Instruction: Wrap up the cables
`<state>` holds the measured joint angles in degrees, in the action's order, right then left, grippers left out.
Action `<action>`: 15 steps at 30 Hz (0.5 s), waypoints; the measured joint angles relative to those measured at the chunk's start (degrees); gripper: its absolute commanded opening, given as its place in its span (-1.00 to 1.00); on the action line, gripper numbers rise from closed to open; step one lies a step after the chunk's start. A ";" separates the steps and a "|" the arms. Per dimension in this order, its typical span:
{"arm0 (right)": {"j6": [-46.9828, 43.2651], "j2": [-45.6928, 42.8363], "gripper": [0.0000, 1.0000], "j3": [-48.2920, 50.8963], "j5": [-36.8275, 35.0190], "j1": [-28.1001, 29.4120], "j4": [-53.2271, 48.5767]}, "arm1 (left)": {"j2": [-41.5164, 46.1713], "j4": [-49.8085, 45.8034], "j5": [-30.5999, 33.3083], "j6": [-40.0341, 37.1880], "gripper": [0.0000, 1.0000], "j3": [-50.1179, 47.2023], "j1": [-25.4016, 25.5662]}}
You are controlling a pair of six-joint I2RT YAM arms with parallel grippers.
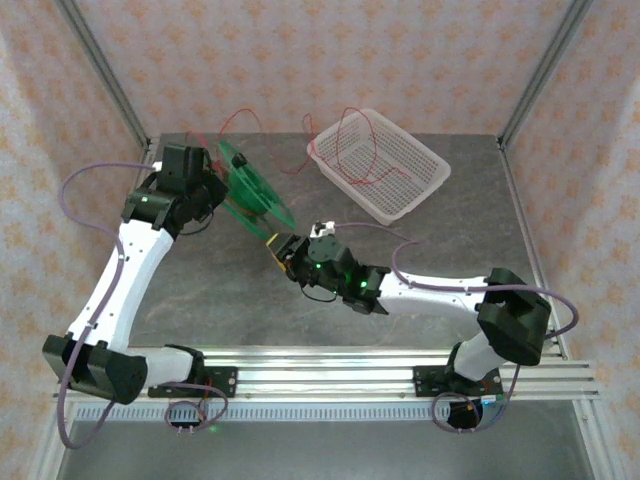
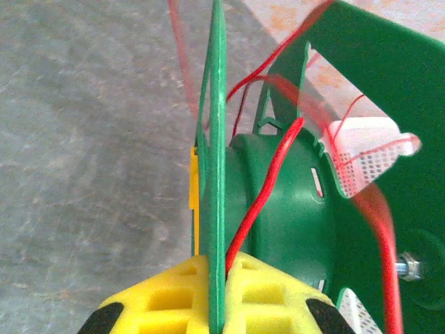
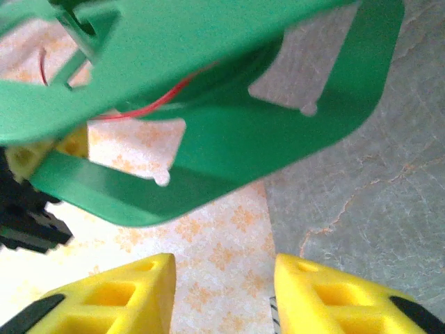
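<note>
Thin red flexible wire (image 2: 270, 182) trails from the white plastic basket (image 1: 420, 190), upper right, onto the green plastic spool (image 1: 255, 190), whose flange the left pincer (image 2: 218, 278) clamps steady; right pincer (image 3: 224, 268) gapes just beside

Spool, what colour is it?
The spool is green. The left wrist view shows it best, with red wire running across it.
</note>
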<state>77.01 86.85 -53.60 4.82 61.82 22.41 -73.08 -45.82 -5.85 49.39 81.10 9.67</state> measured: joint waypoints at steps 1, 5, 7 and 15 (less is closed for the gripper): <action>-0.90 -0.22 0.08 -0.24 0.72 -0.37 -0.35 | -0.50 -0.02 -0.28 -1.31 -1.00 1.49 0.09; -5.84 -2.51 0.50 -0.55 3.82 -2.19 -2.86 | -1.22 -2.36 1.25 -7.96 -1.00 6.67 2.21; -9.53 -4.76 0.68 -0.57 5.77 -2.56 -5.11 | -1.20 -4.04 2.47 -11.08 -1.00 8.48 3.34; -26.14 -21.14 0.99 -4.37 8.63 -3.56 -20.81 | -1.11 -7.28 3.32 -23.08 -1.00 9.73 4.98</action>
<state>50.87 65.71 -57.98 13.45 58.26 1.61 -74.19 -53.10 -2.52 26.30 90.83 14.66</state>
